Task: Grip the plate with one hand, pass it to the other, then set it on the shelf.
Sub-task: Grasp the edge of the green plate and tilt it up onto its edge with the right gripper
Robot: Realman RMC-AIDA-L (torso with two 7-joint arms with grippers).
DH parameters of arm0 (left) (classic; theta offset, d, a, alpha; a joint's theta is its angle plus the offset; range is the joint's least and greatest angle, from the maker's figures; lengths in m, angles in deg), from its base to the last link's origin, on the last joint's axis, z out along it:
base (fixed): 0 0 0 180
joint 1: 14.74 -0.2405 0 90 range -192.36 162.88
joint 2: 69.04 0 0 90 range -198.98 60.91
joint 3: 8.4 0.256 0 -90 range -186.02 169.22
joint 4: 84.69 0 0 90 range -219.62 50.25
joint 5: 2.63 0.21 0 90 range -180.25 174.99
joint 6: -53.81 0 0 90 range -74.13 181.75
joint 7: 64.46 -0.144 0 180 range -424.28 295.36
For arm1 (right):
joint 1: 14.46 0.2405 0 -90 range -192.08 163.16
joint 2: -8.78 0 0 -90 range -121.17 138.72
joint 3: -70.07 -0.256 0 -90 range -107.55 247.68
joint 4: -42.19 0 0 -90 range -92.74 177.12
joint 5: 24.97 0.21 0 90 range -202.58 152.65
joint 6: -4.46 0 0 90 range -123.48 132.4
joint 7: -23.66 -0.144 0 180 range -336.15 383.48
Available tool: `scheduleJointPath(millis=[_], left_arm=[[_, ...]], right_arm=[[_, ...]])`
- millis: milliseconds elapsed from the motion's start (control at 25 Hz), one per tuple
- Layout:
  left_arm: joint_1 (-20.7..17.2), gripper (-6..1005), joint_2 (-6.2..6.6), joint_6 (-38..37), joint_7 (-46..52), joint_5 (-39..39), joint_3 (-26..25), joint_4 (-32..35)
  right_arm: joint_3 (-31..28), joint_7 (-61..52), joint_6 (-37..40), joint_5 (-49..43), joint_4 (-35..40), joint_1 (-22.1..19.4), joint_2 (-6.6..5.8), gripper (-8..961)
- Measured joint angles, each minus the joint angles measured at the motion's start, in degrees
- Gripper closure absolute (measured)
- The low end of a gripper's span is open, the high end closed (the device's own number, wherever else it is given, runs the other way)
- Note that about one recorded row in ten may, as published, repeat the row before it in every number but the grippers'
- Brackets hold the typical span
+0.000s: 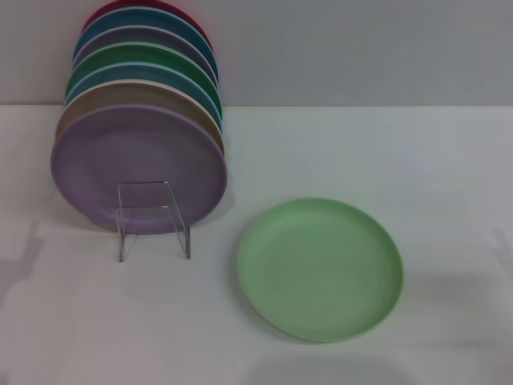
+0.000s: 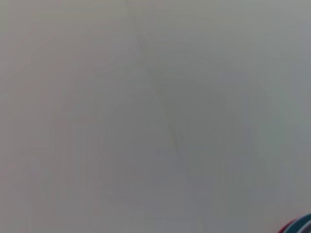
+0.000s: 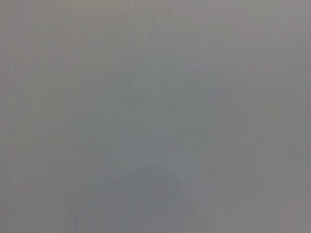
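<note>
The pale mint-green plate [image 1: 319,269] lies flat on the white table, right of centre in the head view. The shelf [image 1: 152,218], a small metal wire rack, stands to its left and props up a lilac plate [image 1: 138,168]. Neither gripper shows in any view. The right wrist view holds only a blank grey surface; the left wrist view shows the same, with a sliver of red and blue plate rims [image 2: 299,225] in one corner.
Behind the lilac plate leans a row of several more plates [image 1: 144,68] in tan, blue, green, grey and red, reaching back to the grey wall. White table [image 1: 417,160] surrounds the mint plate.
</note>
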Motion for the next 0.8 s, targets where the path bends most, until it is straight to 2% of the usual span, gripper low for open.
scheduleJointPath(millis=[200,320,400,520,600,680,800], left_arm=[[-0.32,216,0.00,-0.28,2.32,-1.26,0.18,0.00],[-0.34,216,0.00,-0.25,2.36,-1.27,0.50,0.02],[-0.22,216,0.00,0.02,2.49,-1.28,0.52,0.03],[0.10,217,0.00,0.68,3.10,-1.26,0.55,0.04],[0.29,217,0.00,1.32,3.71,-1.23,0.59,0.04],[0.41,217,0.00,1.89,4.86,-1.21,0.63,0.04],[0.52,217,0.00,2.07,6.18,-1.18,0.66,0.03]], right_arm=[[1.48,-7.64,-0.80,-0.11,-6.27,-1.12,-0.47,187],[2.25,-15.36,4.43,-1.74,-12.98,-1.46,-0.88,187],[2.35,-23.32,10.98,-6.02,-20.65,-2.17,-0.99,187],[3.67,-39.74,25.97,-20.83,-40.36,-4.08,-0.54,188],[6.14,-51.45,33.59,-30.39,-50.49,-4.19,-0.69,188],[7.50,-64.06,37.11,-40.25,-57.78,-3.13,-1.14,188],[7.68,-84.33,37.42,-60.19,-67.86,0.20,-1.47,188]])
